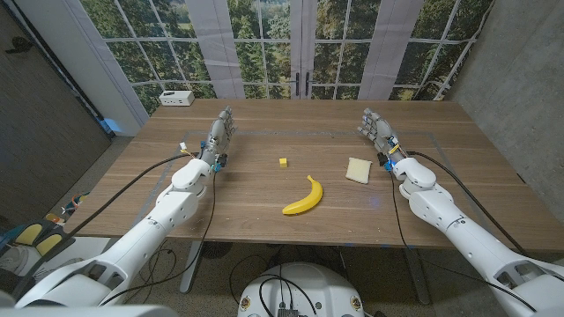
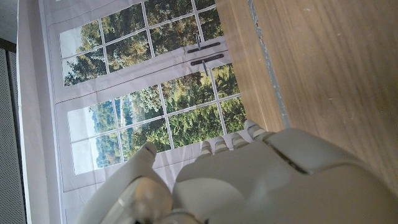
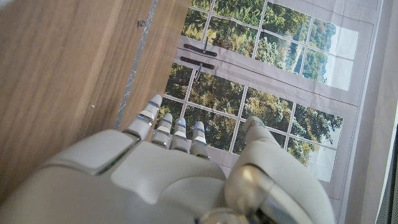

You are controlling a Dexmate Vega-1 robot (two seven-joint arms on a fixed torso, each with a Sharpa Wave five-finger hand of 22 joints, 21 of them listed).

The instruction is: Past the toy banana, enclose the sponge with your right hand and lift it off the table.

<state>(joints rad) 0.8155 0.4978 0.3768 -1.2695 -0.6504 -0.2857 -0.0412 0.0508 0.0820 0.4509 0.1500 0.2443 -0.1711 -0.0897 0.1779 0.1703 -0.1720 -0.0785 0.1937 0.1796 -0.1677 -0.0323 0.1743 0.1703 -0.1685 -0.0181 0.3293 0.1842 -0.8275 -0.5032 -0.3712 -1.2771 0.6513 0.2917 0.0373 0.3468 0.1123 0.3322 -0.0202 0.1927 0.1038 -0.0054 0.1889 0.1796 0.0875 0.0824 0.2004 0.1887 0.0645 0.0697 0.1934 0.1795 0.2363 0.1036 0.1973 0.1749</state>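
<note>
the sponge point(image 1: 358, 170) lay toward the table's point(image 1: 264, 220) right edge, just beside the right hand point(image 1: 377, 130), which stood fingers apart, holding nothing. the banana point(image 1: 304, 197) lay near the front edge. the left hand point(image 1: 220, 132) stood likewise spread near the left edge.

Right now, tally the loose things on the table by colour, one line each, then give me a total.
Yellow: 2, the toy banana and the small cube
Beige: 1, the sponge
White: 1, the box at the far left corner
Total: 4
</note>
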